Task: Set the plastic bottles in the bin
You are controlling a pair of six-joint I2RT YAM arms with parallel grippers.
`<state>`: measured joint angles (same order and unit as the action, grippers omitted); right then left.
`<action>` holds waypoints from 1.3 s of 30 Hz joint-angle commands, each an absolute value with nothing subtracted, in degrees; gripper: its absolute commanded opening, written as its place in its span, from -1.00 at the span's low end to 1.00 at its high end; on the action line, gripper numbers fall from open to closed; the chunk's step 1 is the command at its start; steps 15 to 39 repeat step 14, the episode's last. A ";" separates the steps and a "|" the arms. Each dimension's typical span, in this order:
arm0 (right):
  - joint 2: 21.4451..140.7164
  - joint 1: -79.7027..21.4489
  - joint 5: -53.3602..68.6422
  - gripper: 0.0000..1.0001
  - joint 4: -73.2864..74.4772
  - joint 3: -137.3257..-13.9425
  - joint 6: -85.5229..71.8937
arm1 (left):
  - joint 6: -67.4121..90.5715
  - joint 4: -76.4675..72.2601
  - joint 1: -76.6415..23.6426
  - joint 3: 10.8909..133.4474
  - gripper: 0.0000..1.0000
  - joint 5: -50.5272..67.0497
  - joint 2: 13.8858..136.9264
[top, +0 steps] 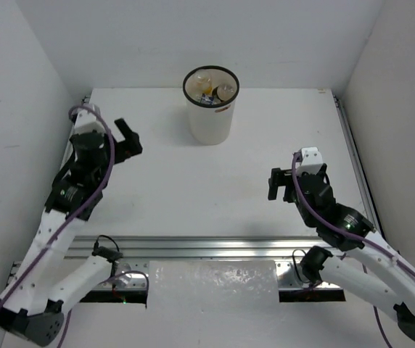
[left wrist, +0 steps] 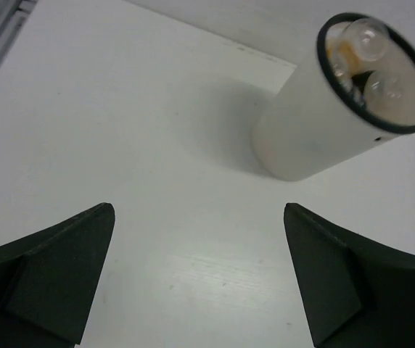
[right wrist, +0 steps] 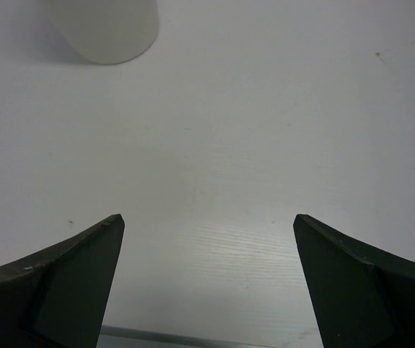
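The bin is a white round bucket with a thin black rim, standing at the far middle of the table. Plastic bottles lie inside it, clear ones with some orange showing. In the left wrist view the bin stands at the upper right with the bottles visible through its mouth. The right wrist view catches only the bin's base at the top left. My left gripper is open and empty, left of the bin. My right gripper is open and empty, nearer and to the right.
White walls close in the table on the left, back and right. A metal rail runs along the near edge, with a crinkled plastic sheet below it. Another rail lines the right side.
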<state>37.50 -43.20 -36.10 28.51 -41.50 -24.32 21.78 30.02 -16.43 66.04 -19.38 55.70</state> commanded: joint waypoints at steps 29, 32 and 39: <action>33.66 -42.89 -36.74 0.98 37.62 -41.84 -24.08 | 17.40 24.17 -16.70 42.54 0.99 -25.84 30.32; 33.66 -42.89 -36.74 0.98 37.62 -41.84 -24.08 | 17.40 24.17 -16.70 42.54 0.99 -25.84 30.32; 33.66 -42.89 -36.74 0.98 37.62 -41.84 -24.08 | 17.40 24.17 -16.70 42.54 0.99 -25.84 30.32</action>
